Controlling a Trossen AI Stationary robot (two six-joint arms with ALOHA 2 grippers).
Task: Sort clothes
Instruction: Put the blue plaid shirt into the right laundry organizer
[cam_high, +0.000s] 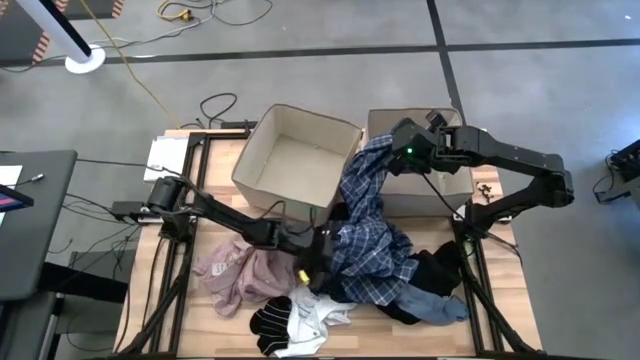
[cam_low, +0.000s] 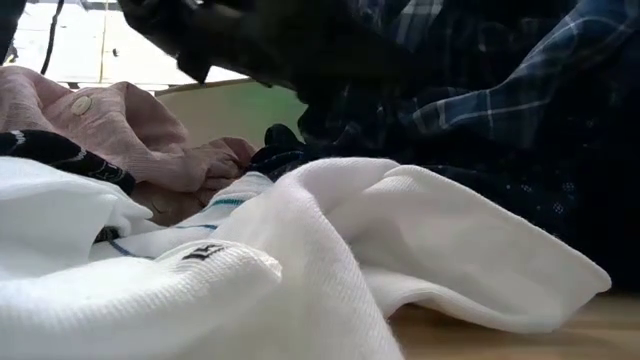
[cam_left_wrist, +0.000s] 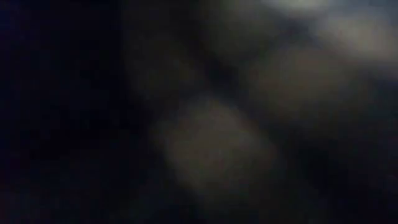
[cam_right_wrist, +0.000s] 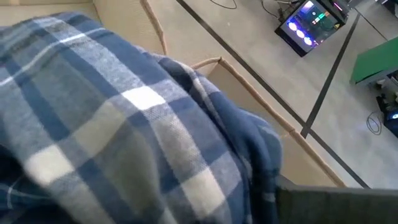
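- Gripping the blue-white plaid shirt (cam_high: 368, 215), right gripper (cam_high: 385, 150) fingers clamped on its upper end, over the right bin's (cam_high: 455, 190) left edge.
- Shirt hangs stretched from there down to the clothes heap mid-desk (cam_high: 225, 330).
- Left gripper (cam_high: 318, 252) moves above the heap at the shirt's lower left edge, fingers spread wide, contents unclear.
- Pink top (cam_high: 240, 275) near-left, striped socks (cam_high: 272, 322) near edge, black pieces (cam_high: 435, 272) right.
- Left bin (cam_high: 262, 150) far-centre.
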